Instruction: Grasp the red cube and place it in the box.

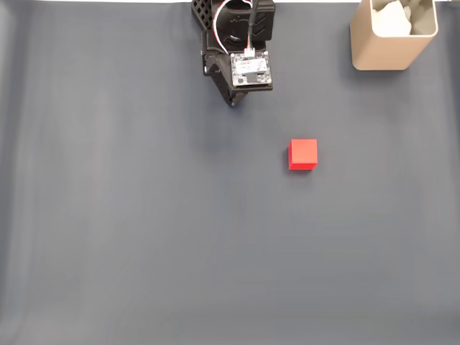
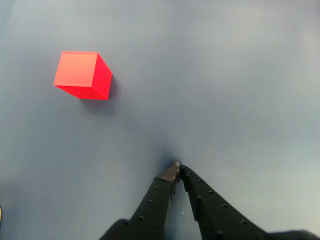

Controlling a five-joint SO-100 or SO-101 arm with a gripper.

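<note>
While the end effector (image 2: 177, 167) hangs closed and holds nothing, the red cube (image 1: 302, 154) sits alone on the gray worktop (image 1: 144, 237), well apart from the box (image 1: 392, 36), so it is easy to grab.

Fixed view: cube (image 1: 302, 154) mid-table, box (image 1: 392, 34) top right, well apart.

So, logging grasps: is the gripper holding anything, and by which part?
Nothing. The gripper is shut and empty; the cube sits apart on the mat.

black arm (image 1: 233, 43), white cables, bare circuit board (image 1: 251, 70), dimpled black fingers (image 2: 155, 200)
</note>
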